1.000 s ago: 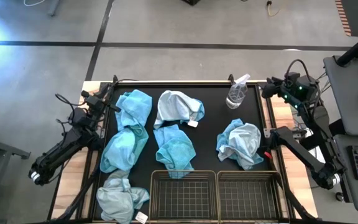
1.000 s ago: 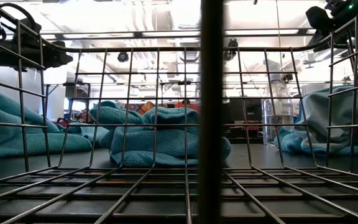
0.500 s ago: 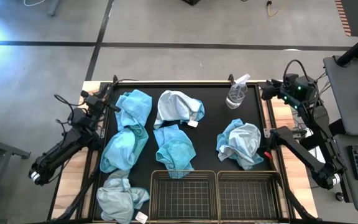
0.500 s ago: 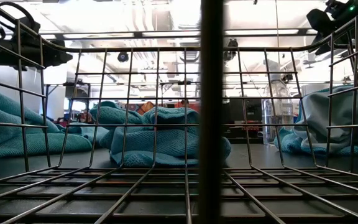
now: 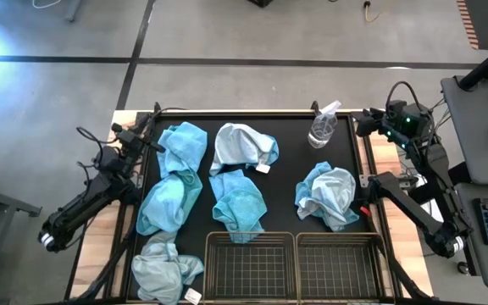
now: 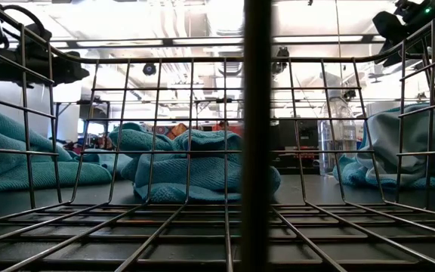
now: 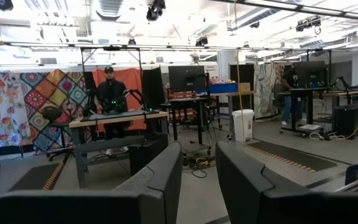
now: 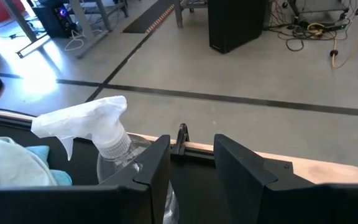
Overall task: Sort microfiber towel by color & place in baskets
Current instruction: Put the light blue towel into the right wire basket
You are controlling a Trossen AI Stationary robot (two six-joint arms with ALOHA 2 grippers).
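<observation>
Spray bottle [image 5: 323, 128] just beside right pincer [image 5: 364, 124].

Black table [image 5: 282, 174] — six crumpled towels [image 5: 239, 200], a spray bottle [image 5: 322, 127], two wire baskets [image 5: 293, 264] at its near edge.

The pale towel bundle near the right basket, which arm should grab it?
Right, probably. The pale towel bundle lies on the right arm's side, and the right pincer waits open at the table's far right corner. The left pincer is across the table.
</observation>
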